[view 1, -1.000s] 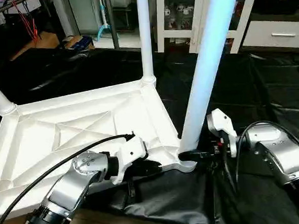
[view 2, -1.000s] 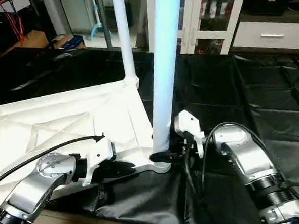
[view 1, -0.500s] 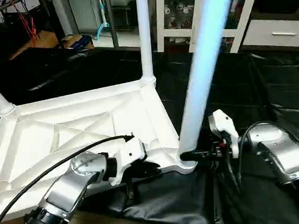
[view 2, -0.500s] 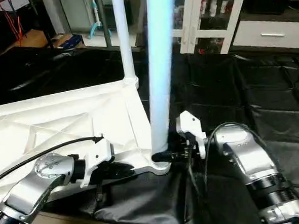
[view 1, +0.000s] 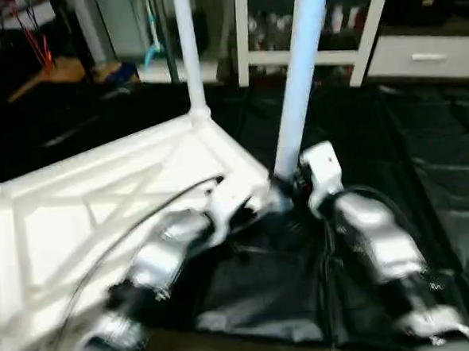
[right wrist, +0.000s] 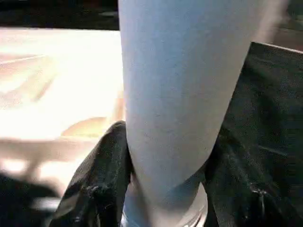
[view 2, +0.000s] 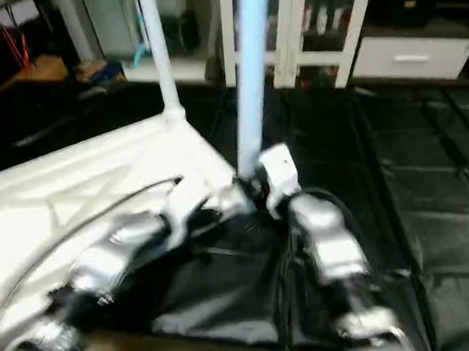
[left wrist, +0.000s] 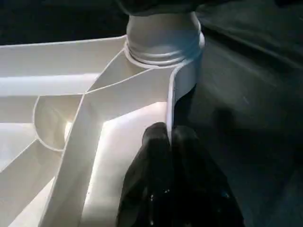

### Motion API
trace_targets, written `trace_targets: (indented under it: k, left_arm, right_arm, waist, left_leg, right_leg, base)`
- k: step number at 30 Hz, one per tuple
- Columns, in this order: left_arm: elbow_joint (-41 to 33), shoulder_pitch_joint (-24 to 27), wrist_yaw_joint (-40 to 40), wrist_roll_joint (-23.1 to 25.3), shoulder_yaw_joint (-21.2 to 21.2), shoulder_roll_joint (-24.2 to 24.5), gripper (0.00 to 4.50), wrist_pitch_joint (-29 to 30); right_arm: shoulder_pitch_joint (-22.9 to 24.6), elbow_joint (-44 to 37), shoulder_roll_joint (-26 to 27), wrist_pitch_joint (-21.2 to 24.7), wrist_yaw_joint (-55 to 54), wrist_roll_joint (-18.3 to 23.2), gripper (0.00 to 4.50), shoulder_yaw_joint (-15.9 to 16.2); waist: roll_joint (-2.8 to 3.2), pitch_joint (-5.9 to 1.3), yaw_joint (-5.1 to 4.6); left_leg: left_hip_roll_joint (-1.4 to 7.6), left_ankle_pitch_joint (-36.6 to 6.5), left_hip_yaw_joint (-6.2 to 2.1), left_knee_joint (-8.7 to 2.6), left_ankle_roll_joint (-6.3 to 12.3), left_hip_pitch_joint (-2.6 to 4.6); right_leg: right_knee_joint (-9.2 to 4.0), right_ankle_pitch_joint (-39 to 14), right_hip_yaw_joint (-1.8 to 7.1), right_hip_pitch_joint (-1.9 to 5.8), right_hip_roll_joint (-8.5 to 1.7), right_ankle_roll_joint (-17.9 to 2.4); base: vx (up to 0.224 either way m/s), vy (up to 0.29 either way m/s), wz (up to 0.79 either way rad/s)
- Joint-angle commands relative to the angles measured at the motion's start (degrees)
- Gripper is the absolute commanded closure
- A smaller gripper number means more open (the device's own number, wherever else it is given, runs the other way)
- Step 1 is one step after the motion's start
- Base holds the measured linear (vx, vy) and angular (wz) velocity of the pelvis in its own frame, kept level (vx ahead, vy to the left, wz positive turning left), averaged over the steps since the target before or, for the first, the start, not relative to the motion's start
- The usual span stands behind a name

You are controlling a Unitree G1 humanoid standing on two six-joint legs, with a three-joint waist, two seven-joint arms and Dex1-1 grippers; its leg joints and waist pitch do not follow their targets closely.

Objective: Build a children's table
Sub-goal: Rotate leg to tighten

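- The left end effector (left wrist: 168,142) is the nearest. Its two black fingers (left wrist: 156,137) are pressed together on the thin side wall of the top (view 1: 77,209), just beside the near right corner socket (left wrist: 163,45). I judge that it holds the top there so that the top does not turn or slide while a leg is worked.
- The top lies upside down on a black sheet (view 1: 424,156) on the floor, with its ribbed underside facing up. This way the sockets look upward and legs can go in from above.
- The right end effector (right wrist: 165,189) is at the same corner, from the right side. Its fingers (right wrist: 102,175) are closed, one on each side of the foot of the leg (view 1: 297,100), touching it. I judge that this is a grip for turning the leg into the socket; I cannot tell how far the thread is in.
- This leg stands almost upright in the near right socket.
- Farther, a second leg (view 1: 185,51) stands upright in the far corner socket, so I judge that corner finished. At the far left a third socket is only partly visible.
- Behind the sheet is a white cabinet (view 1: 321,27) with glass doors and, to its right, a drawer unit (view 1: 426,56).
- I cannot read any brand, label or writing on any of these things.
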Motion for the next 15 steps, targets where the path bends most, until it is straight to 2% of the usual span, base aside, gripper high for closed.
trace_targets:
  k: [1, 3, 5, 6, 7, 8, 9, 10, 11, 12, 13, 14, 15]
  left_arm:
    - [3.9, -3.9, 9.6, 0.8, 5.2, -1.1, 4.5, -2.0]
    - [5.9, -4.8, 10.7, 1.0, 5.5, -1.5, 4.5, -2.8]
    - [9.2, -6.3, 12.3, 1.3, 6.1, -1.9, 4.5, -4.7]
    - [9.8, -6.6, 12.4, 1.4, 6.2, -1.9, 4.5, -5.2]
    - [10.4, -6.8, 12.2, 1.2, 6.4, -1.8, 4.5, -5.8]
    - [10.5, -6.8, 12.1, 1.2, 6.4, -1.8, 4.5, -6.0]
    - [10.9, -6.9, 11.7, 1.3, 6.5, -1.6, 4.5, -6.7]
    - [10.8, -6.7, 11.4, 1.3, 6.5, -1.4, 4.5, -6.9]
    - [10.7, -6.6, 10.9, 1.4, 6.4, -1.1, 4.5, -7.2]
    - [10.4, -6.4, 10.6, 1.3, 6.4, -1.0, 4.5, -7.2]
    - [8.5, -5.2, 8.1, 0.9, 6.2, 0.0, 4.5, -7.4]
    - [8.5, -5.2, 8.1, 0.9, 6.2, 0.0, 4.5, -7.4]
    - [7.9, -4.8, 7.2, 0.8, 6.0, 0.3, 4.5, -7.7]
  right_arm:
    - [0.5, 3.4, 2.9, -0.2, -4.5, 0.1, 2.64, 0.6]
    - [-0.4, 4.3, 4.2, -2.2, -5.5, 0.5, 2.64, 0.1]
    - [-2.3, 5.1, 6.2, -5.1, -4.0, 1.8, 2.64, -0.5]
    - [-2.8, 5.0, 6.6, -6.0, -2.5, 2.3, 2.64, -0.3]
    - [-3.3, 4.6, 7.0, -7.0, 0.0, 3.6, 2.64, -0.7]
    - [-3.2, 4.4, 7.1, -7.0, 0.6, 3.9, 2.64, -0.8]
    - [-3.2, 3.6, 7.2, -7.0, 2.7, 4.9, 2.64, -1.0]
    - [-3.0, 3.0, 6.9, -7.3, 3.9, 5.2, 2.08, -0.9]
    - [-2.8, 2.4, 6.6, -8.0, 5.2, 5.6, 2.08, -0.7]
    - [-2.7, 2.0, 6.3, -8.0, 5.8, 5.8, 1.94, -0.6]
    - [-2.0, 0.1, 4.5, -8.0, 9.3, 6.8, 1.94, -0.1]
    - [-2.0, 0.1, 4.5, -8.0, 9.3, 6.8, 1.87, -0.1]
    - [-1.8, -0.3, 3.9, -7.9, 10.2, 7.0, 1.87, 0.0]
  waist:
    - [0.46, -3.2, -1.24]
    - [0.63, -3.26, -1.65]
    - [0.51, -3.29, -1.93]
    - [-0.03, -3.33, -2.07]
    - [-0.2, -3.41, -1.98]
    - [-0.07, -3.39, -1.88]
    - [0.11, -3.44, -1.97]
    - [0.13, -3.58, -1.97]
    - [0.28, -3.61, -1.91]
    - [0.25, -3.59, -1.83]
    - [-0.22, -3.52, -1.79]
    - [-0.14, -3.56, -1.68]
    - [-0.15, -3.35, -2.2]
  left_leg:
    - [1.28, -34.9, -1.87, -6.09, -1.99, 3.04]
    - [1.65, -37.1, -2.19, -6.8, -1.93, 2.83]
    - [1.12, -37.2, -1.72, -6.48, -1.42, 3.37]
    - [0.68, -36.2, -1.58, -6.15, -0.61, 3.23]
    - [0.49, -34.1, -1.49, -5.95, 0.44, 2.95]
    - [0.53, -33.6, -1.43, -5.97, 0.88, 3.04]
    - [0.68, -32.6, -1.44, -6.09, 1.39, 2.84]
    - [1.08, -32.0, -1.64, -6.44, 1.58, 2.28]
    - [1.29, -31.8, -1.72, -6.66, 1.5, 2.09]
    - [1.41, -32.2, -1.62, -6.79, 1.22, 2.15]
    - [1.24, -32.8, -1.34, -6.63, 1.5, 2.44]
    - [1.2, -32.6, -1.35, -6.5, 1.73, 2.41]
    - [1.15, -31.7, -1.59, -6.74, 2.03, 1.49]
  right_leg:
    - [-5.73, -31.6, -1.03, 1.31, -1.35, -4.3]
    - [-5.43, -27.6, -1.27, 2.19, -1.5, -4.7]
    - [-6.0, -27.7, -1.11, 1.47, -1.68, -5.5]
    - [-6.32, -29.3, -1.39, 1.69, -1.86, -5.3]
    - [-6.56, -31.3, -1.44, 1.87, -2.44, -4.8]
    - [-6.73, -31.9, -1.46, 1.8, -2.49, -4.6]
    - [-6.73, -31.2, -1.66, 2.08, -2.57, -4.7]
    - [-6.35, -28.8, -2.04, 2.79, -2.76, -5.1]
    - [-6.14, -27.4, -2.13, 2.99, -2.86, -5.3]
    - [-6.02, -25.7, -2.04, 2.79, -2.87, -5.9]
    - [-6.24, -25.9, -2.02, 2.53, -2.9, -6.3]
    - [-6.07, -26.1, -2.0, 2.56, -3.02, -6.3]
    - [-5.75, -26.3, -2.15, 3.19, -3.03, -5.8]
  base:
    - [-0.034, 0.054, -0.05]
    - [-0.027, 0.054, -0.05]
    - [-0.011, 0.026, -0.02]
    - [0.0, 0.0, 0.0]
    - [0.0, 0.0, 0.0]
    - [0.0, 0.0, 0.0]
    - [0.0, 0.0, 0.0]
    - [0.0, 0.0, 0.0]
    - [0.0, 0.0, 0.0]
    - [0.0, 0.0, 0.0]
    - [0.0, 0.0, 0.0]
    - [0.0, 0.0, 0.0]
    - [0.0, 0.0, 0.0]
